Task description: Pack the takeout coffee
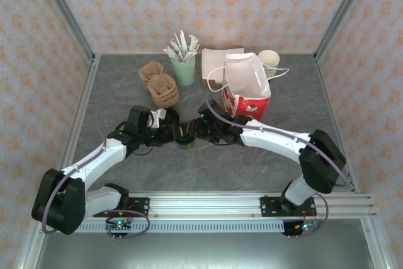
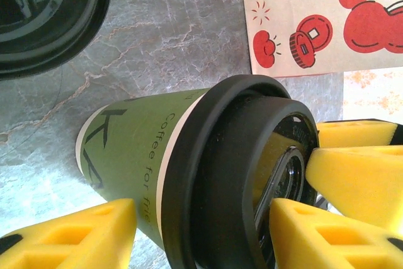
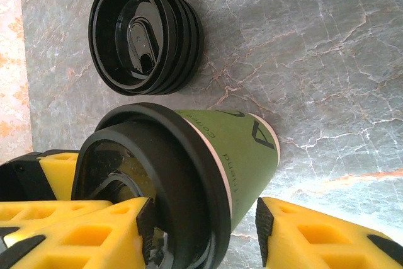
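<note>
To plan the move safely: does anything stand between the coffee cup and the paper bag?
No loose thing visibly does. Only the right claw and its arm lie between the takeout coffee and the paper bag.

Bright even light, soft shadows, pale glare on table (image 3: pixel 327 184).

Takeout coffee (image 2: pixel 138 149): olive-green sides, dark lettering, a white band, topped with a black lid. Paper bag (image 2: pixel 315 17): white, printed in red motifs. Bench (image 2: pixel 176 29): grey, pale-veined. Loose lids (image 3: pixel 145 42): black. Yellow recorded on left claw (image 2: pixel 201 209) and right claw (image 3: pixel 204 215).
</note>
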